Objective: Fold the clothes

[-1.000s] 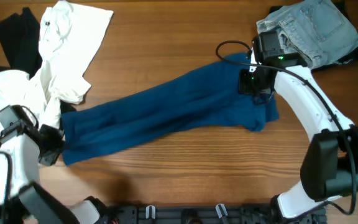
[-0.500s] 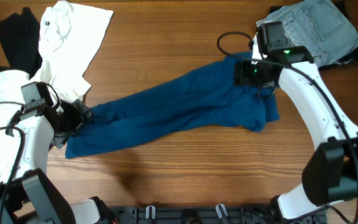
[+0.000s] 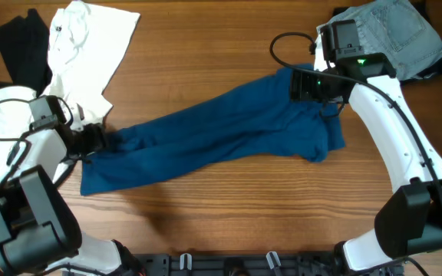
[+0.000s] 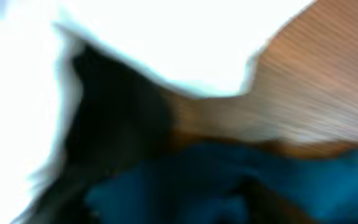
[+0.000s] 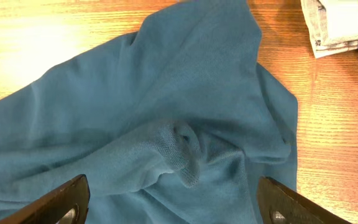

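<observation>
The clothes [image 3: 221,134] are one deep-blue garment lying stretched in a long diagonal band from the lower left to the upper right of the wooden table. My left gripper [image 3: 90,140] sits at the garment's left end, beside a white shirt. The left wrist view is blurred and shows only blue cloth [image 4: 229,180] low in the frame, with no fingers to make out. My right gripper [image 3: 304,86] hovers over the garment's upper right part. In the right wrist view its fingers [image 5: 67,199] stand far apart above rumpled blue fabric [image 5: 185,93], gripping nothing.
White T-shirts [image 3: 90,46] and black cloth [image 3: 21,46] are piled at the left, and white cloth [image 4: 166,43] fills the top of the left wrist view. Pale denim jeans [image 3: 390,34] lie at the back right corner, with an edge of the jeans [image 5: 347,25] showing beside the garment.
My left gripper has moved from the garment's lower left corner up to its left end by the white shirt. The right gripper has shifted slightly toward the back.
</observation>
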Tool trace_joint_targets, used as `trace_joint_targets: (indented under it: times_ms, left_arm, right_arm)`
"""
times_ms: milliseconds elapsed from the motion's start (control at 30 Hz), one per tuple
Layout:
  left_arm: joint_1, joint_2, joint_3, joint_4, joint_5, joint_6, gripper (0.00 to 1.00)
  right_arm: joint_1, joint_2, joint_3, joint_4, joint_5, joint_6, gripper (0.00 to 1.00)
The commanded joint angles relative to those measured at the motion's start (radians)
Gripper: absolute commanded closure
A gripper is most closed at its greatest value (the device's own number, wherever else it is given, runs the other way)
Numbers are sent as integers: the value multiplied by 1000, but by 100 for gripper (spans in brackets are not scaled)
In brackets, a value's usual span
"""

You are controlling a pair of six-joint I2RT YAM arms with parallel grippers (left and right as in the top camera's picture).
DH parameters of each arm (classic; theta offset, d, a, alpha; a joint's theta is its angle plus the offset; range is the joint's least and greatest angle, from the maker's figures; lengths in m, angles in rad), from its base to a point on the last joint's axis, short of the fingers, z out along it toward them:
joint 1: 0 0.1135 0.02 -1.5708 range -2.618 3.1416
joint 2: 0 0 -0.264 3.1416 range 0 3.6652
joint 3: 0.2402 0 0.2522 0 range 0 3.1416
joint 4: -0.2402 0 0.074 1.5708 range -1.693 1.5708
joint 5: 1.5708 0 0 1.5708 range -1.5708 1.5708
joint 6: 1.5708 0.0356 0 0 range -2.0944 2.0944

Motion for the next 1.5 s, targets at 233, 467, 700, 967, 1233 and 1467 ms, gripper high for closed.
trace_joint_targets:
  times_ms: [233,467,700,967,1233,1467]
  left_arm:
    - [58,61,131,-304,319,3,96]
    - [160,18,579,-510,282,4,96]
    - [-35,20,581,-516,256,-4,96]
    - [-437,81,581,-349,222,-193,96]
    - [-669,224,581,-153,222,-250,95]
    - [-671,158,639,-249,216,-259,0]
  right_arm:
    - [-6,-5,13,29,-55,6,25]
    - [-6,73,8,51,-211,7,87]
    - [-6,126,8,77,-253,18,90]
    - [-6,126,8,69,-253,17,89]
    - [-6,126,8,69,-252,17,87]
    - [-6,126,8,72,-251,16,85]
